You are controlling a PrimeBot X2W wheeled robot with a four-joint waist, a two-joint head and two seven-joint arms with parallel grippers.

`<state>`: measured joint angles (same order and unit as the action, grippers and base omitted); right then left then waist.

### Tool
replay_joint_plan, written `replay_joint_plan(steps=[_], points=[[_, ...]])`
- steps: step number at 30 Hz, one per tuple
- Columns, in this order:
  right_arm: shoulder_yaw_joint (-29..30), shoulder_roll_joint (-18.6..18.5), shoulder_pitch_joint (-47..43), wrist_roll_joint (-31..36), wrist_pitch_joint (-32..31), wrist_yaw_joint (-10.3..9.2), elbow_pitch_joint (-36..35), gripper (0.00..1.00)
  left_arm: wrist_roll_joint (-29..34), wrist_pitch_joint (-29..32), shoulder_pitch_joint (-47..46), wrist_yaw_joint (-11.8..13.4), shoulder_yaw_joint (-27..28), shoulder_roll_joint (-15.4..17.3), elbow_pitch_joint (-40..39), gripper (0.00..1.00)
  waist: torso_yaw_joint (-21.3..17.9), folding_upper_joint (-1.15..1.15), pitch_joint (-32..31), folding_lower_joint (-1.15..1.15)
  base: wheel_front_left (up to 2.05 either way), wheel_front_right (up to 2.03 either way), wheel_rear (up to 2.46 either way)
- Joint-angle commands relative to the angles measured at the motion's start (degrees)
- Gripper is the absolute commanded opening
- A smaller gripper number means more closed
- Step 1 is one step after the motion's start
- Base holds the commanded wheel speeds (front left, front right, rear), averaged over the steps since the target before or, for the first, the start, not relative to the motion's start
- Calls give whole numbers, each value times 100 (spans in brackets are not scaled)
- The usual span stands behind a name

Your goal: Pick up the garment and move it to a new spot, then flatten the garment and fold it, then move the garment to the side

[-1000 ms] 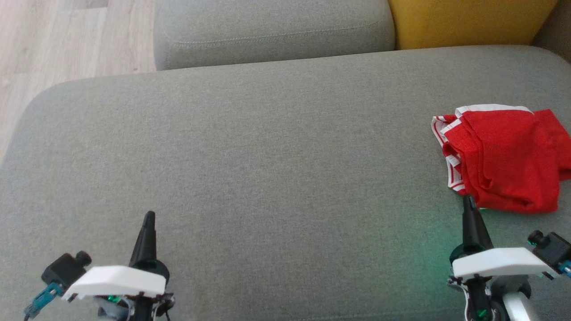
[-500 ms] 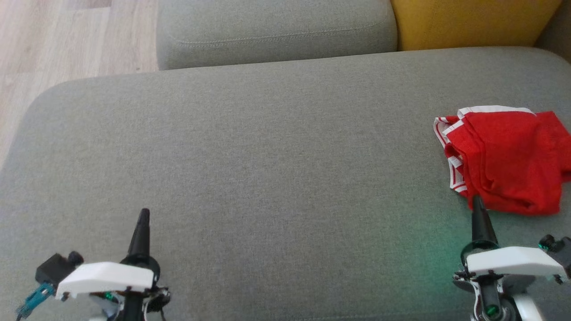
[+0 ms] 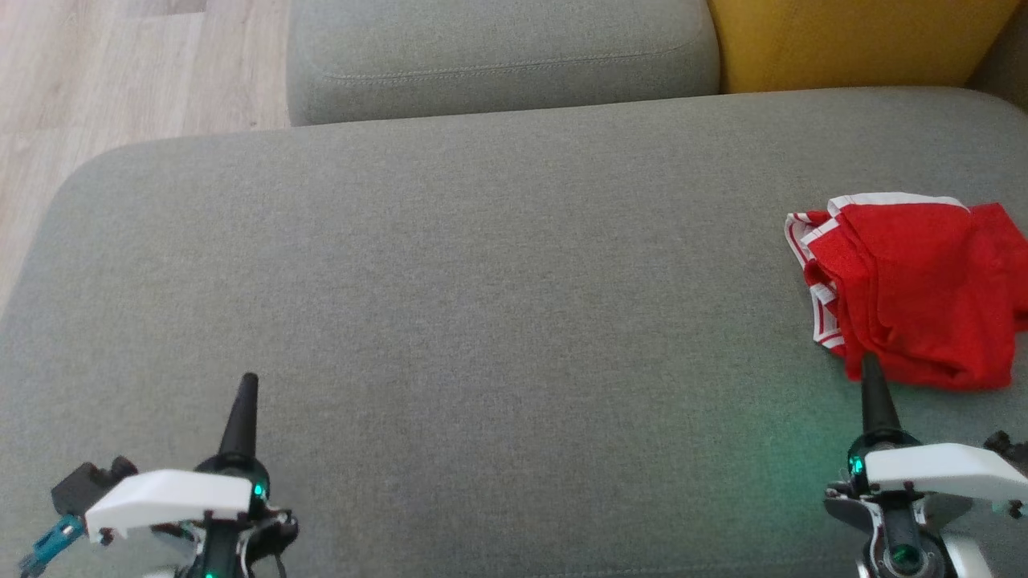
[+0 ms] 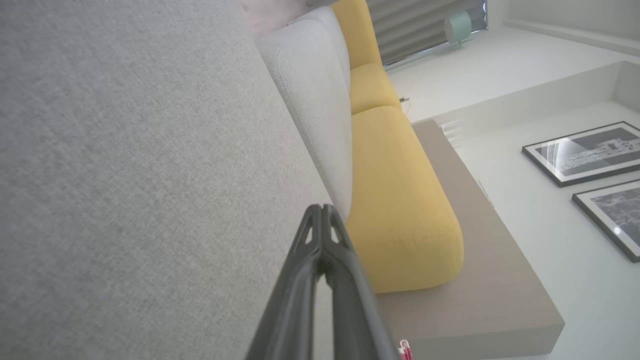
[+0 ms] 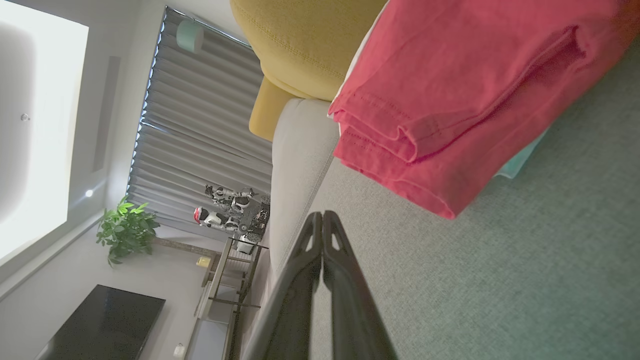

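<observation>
Hovering low over sofa seat (image 3: 514, 281) | left gripper (image 3: 247, 379) closed, empty | right gripper (image 3: 868, 360) closed, empty, tip near garment (image 3: 915, 289)

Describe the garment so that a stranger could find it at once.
On the wide grey sofa seat, near its right end, lies a folded red garment. White striped trim and bright red set it apart from the plain grey fabric around it.

Bright red garment (image 3: 915, 297), edged at its left with white bands (thin red stripes run through them). Plain grey woven sofa seat (image 3: 482, 281), tinted green near the right corner. Mustard-yellow cushion (image 3: 851, 40) at far right. Pale wood-grain floor (image 3: 120, 72). Both the left gripper (image 3: 247, 381) and right gripper (image 3: 870, 377) have black fingers and white casings.
</observation>
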<state>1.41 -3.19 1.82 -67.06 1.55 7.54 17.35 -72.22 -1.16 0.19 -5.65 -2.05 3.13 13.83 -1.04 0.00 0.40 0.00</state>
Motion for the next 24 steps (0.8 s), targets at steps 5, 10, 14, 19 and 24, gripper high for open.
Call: replay_joint_plan(steps=[5, 10, 14, 19, 24], points=[[-4, -114, 346, -424, -102, -4, -241, 0, -324, 93, -393, -67, 263, 81, -131, 0, 13, 0, -3, 0, 0, 0, 0], [45, -114, 357, -770, -185, -4, -257, 0, -599, 179, -428, -85, 332, 81, -109, 0, 27, 0, -6, 0, 0, 0, 0], [84, -113, 366, -1046, -252, -4, -270, 0, -818, 247, -457, -99, 388, 80, -90, 0, 38, 0, -8, 0, 0, 0, 0], [134, -112, 377, -1390, -336, -5, -286, 0, -1092, 333, -493, -117, 458, 79, -68, 0, 52, 0, -11, 0, 0, 0, 0], [184, -110, 388, -1734, -421, -5, -301, 0, -1365, 420, -529, -135, 528, 78, -45, 0, 66, 0, -14, 0, 0, 0, 0]])
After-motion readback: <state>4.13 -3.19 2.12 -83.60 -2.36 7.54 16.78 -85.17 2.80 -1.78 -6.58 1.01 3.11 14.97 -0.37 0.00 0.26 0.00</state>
